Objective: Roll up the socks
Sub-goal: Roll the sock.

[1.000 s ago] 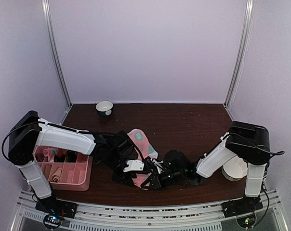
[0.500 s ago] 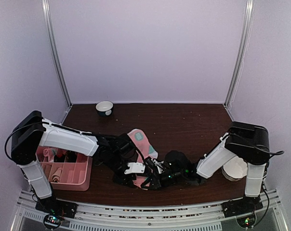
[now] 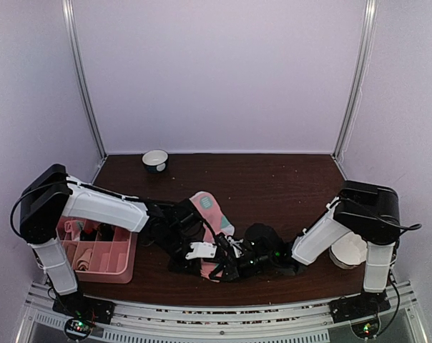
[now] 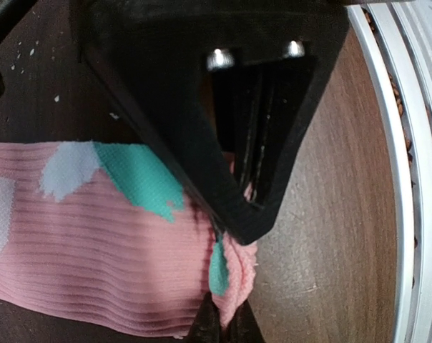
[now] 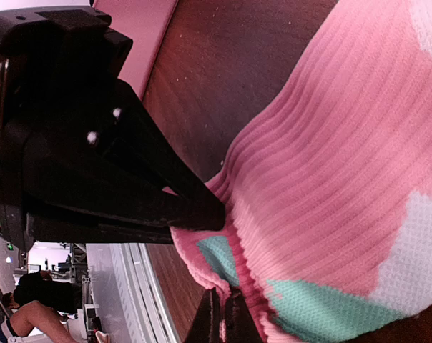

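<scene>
While pinching pink sock [image 3: 209, 212] at its 6 o'clock end, treat as start of the roll. Gripped at hem fold by left jaws, clenched shut on fabric; gripped on same hem by right jaws, also clenched, just beside, almost tip to tip. Laid flat on tabletop [image 3: 287, 186], front-centre, stretching off toward 11 o'clock, with mint patch [image 4: 139, 175] just behind the pinch. Dark shape [image 3: 262, 237] close at 3 o'clock: the right gripper's own wrist. Tray [image 3: 126, 270] off at 9 o'clock, well apart.

To do it well:
- Lift hem only slightly, then turn over toward 12 o'clock, both wrists in step.
- Make first fold tight, else sloppy roll.
- Pull equally on both sides, else skewed cone.
- Avoid dragging whole sock along tabletop.
- Re-grip only once fold sits flat on ribbing.
</scene>
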You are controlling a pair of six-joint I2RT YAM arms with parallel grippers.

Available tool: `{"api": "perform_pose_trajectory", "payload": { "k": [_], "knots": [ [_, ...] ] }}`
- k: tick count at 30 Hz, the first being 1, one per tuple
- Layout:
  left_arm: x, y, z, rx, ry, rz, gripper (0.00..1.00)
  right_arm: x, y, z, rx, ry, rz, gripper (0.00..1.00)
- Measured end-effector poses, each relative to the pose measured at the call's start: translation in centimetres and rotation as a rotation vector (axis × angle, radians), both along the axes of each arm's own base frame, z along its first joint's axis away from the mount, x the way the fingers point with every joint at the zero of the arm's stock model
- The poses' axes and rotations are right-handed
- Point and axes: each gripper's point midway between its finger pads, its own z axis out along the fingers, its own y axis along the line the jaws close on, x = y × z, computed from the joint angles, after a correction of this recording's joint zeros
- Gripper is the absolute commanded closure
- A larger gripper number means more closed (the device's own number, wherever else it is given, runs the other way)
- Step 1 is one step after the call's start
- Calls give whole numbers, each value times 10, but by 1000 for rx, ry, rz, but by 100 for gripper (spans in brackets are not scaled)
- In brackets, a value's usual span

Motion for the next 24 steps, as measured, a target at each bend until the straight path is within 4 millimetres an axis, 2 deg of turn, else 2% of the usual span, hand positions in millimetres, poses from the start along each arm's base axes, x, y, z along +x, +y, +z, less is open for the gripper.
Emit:
{"api": "perform_pose_trajectory", "payload": {
  "k": [4,8,11,15,18,21,22,23,24],
  "knots": [
    [4,-1,4,-17,72,38,100,2,-4,2,-4,-35,-13,88],
    [20,0,2,-20,191,110,100,5,-15,9,-4,-92,-38,77],
    [25,2,-1,-18,298,146,100,4,-23,9,-14,-119,-48,75],
    [21,-1,-1,0,375,151,100,5,-32,2,-39,-149,-64,74],
    [17,-3,-1,22,424,152,100,6,-47,6,-54,-195,-94,74],
    [14,-3,1,45,462,156,100,11,-64,17,-74,-279,-146,72],
    [12,-3,1,53,481,157,100,15,-72,24,-86,-322,-179,67],
    [10,-2,1,60,496,158,100,17,-76,34,-93,-371,-206,54],
    [8,-1,2,70,520,160,100,21,-81,45,-100,-424,-241,12]
  ]
}}
